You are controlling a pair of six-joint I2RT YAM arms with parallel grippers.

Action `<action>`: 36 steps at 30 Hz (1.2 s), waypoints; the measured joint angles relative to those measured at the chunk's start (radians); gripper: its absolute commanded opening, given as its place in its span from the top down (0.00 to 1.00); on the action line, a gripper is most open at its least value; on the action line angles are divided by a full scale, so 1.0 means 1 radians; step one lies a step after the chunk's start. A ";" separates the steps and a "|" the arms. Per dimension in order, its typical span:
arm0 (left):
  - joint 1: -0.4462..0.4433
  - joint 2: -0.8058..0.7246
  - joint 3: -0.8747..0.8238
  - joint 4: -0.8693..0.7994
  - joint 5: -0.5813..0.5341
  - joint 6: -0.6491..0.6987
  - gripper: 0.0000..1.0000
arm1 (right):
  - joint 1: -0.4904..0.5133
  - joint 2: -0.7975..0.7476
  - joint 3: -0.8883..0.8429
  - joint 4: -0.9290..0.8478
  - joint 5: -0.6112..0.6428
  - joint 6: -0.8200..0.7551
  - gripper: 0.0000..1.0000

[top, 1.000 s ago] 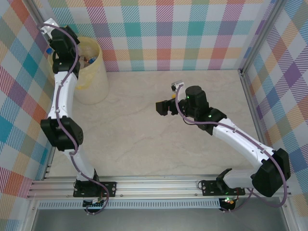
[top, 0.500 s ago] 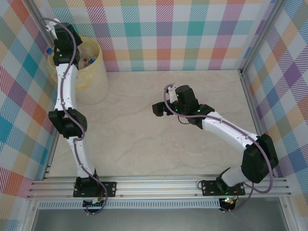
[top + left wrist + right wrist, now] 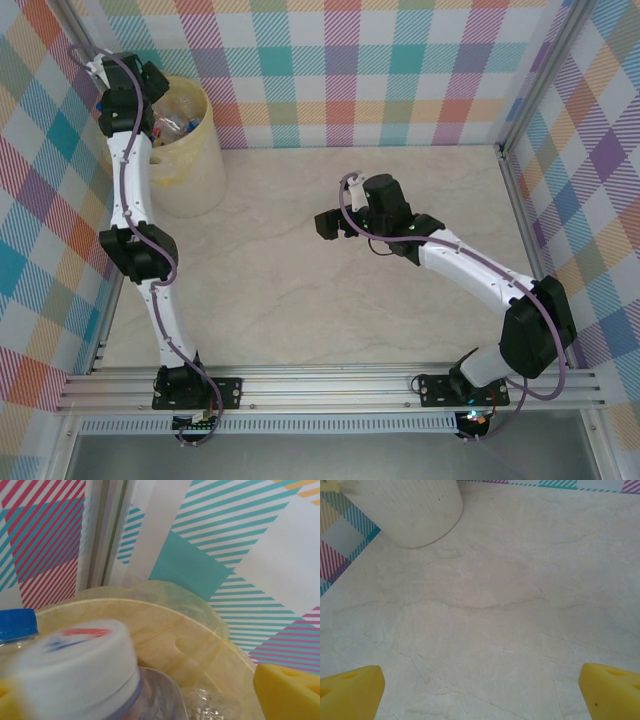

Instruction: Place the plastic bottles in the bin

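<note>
Your left gripper (image 3: 145, 692) hangs at the far left, jaws wide, a white-capped clear plastic bottle (image 3: 75, 670) between them, over the round pale-yellow bin (image 3: 165, 625). Your right gripper (image 3: 480, 690), also wide, holds nothing.

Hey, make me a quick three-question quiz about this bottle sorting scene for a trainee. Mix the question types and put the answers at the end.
1. True or false: the right gripper holds a bottle.
2. Which arm reaches over the bin? A) left B) right
3. Fill in: the bottle between the fingers of the left gripper has a ____ cap.
Key: 1 false, it is open with nothing in it; 2 A; 3 white.
</note>
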State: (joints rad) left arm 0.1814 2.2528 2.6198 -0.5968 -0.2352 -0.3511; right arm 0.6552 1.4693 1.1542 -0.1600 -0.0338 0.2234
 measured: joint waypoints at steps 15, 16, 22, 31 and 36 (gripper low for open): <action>-0.002 -0.064 0.027 -0.049 0.267 -0.107 0.00 | 0.000 0.011 0.000 0.000 0.000 0.000 0.00; -0.004 -0.064 0.025 -0.055 0.296 -0.123 0.00 | 0.000 0.013 0.000 0.000 0.000 0.000 0.00; -0.021 -0.039 0.012 -0.064 0.380 -0.188 0.00 | 0.000 0.024 0.003 -0.002 0.000 0.001 0.00; -0.013 0.013 -0.012 -0.085 0.355 -0.200 0.00 | 0.000 0.024 0.008 -0.016 0.000 0.004 0.00; -0.005 -0.049 -0.028 -0.121 0.245 -0.116 0.00 | 0.000 0.024 0.008 -0.022 0.000 0.004 0.00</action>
State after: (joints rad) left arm 0.1764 2.2036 2.5919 -0.7181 0.0101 -0.4671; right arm 0.6552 1.4937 1.1618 -0.1818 -0.0341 0.2276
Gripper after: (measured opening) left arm 0.997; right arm 0.996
